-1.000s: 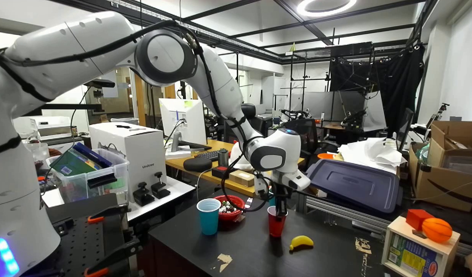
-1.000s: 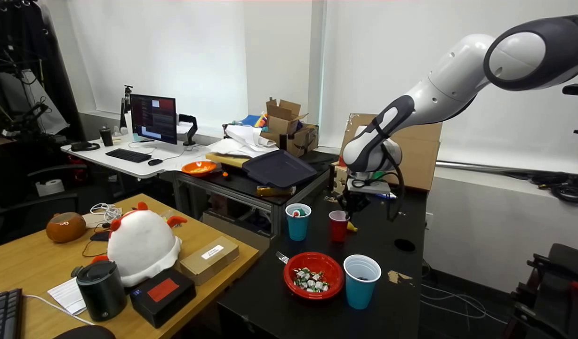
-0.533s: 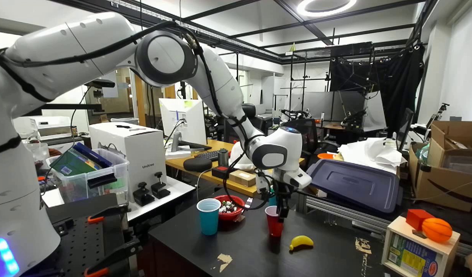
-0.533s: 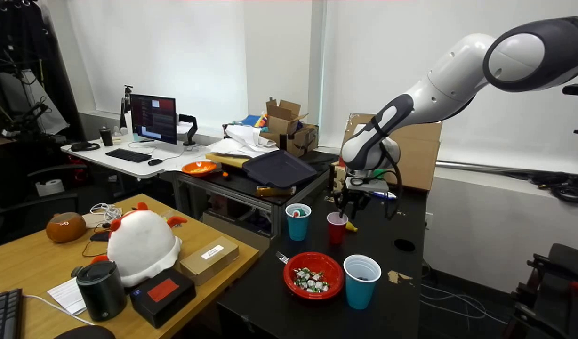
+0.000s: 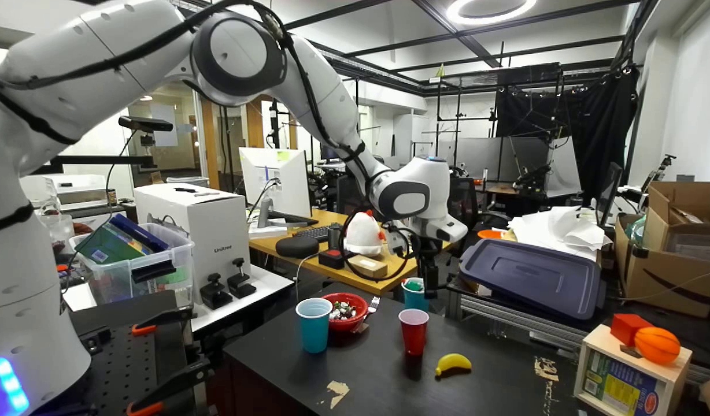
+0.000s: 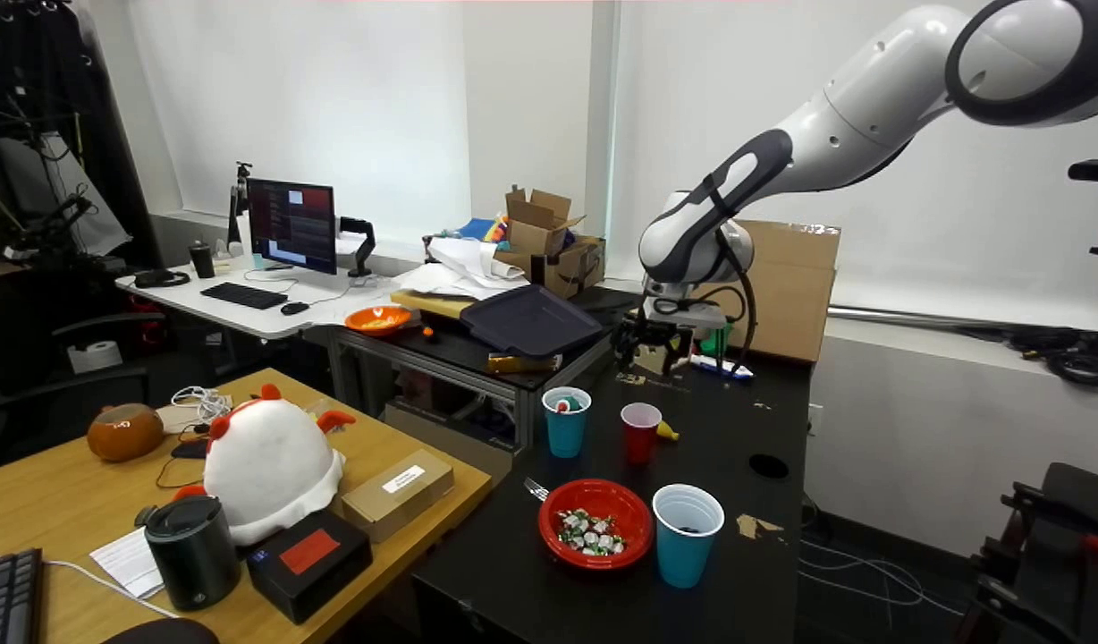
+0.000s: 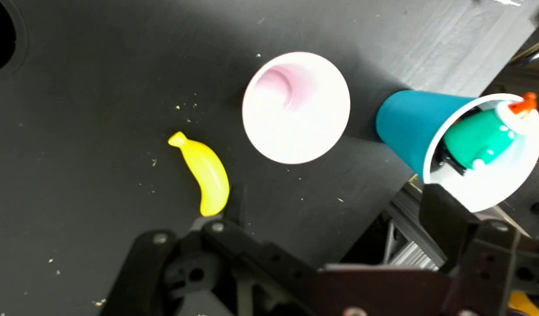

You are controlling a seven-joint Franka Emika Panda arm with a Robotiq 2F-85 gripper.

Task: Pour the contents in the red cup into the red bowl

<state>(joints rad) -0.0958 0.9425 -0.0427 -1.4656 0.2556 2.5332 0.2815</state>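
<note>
Hand (image 7: 337,206), spread wide and gripping nothing, hangs clear; the red cup (image 6: 640,438) stands lower on the tabletop (image 6: 728,429), off toward the red bowl (image 6: 594,493), long axis upright (inside looks bare, so retreat seems next).

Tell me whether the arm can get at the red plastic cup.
Probably yes: the pincer hangs open, apart from the red plastic cup, and the wrist view shows nothing covering that cup.

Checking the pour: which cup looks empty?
The red cup looks bare inside from above; the blue cup beside the bowl shows something dark, the other blue cup something green.
</note>
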